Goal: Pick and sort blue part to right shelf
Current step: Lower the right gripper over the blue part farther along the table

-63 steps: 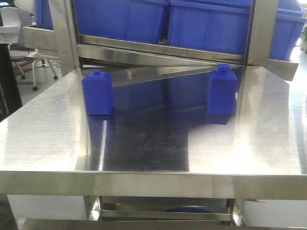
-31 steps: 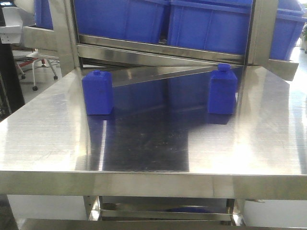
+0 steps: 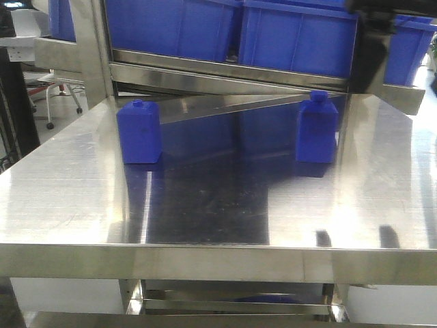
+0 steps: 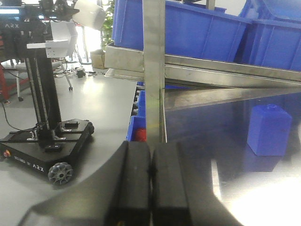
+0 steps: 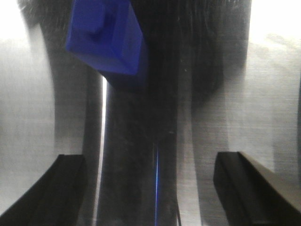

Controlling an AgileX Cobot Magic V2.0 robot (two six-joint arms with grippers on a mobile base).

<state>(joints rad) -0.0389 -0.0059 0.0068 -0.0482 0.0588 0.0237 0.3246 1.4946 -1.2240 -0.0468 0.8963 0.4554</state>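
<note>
Right fingers (image 5: 249, 183) spread wide, gripping nothing, hovering over the desk (image 5: 211, 70) with the blue part (image 5: 106, 37) ahead; left fingers (image 4: 137, 176) pressed together, empty.

Right gripper (image 5: 150, 165) spread wide above steel surface (image 5: 268, 94). Blue part (image 5: 106, 40) sits far-left on surface, clear of both fingers.

Glare on steel table (image 3: 68, 184), right wrist view blurred, dim
</note>
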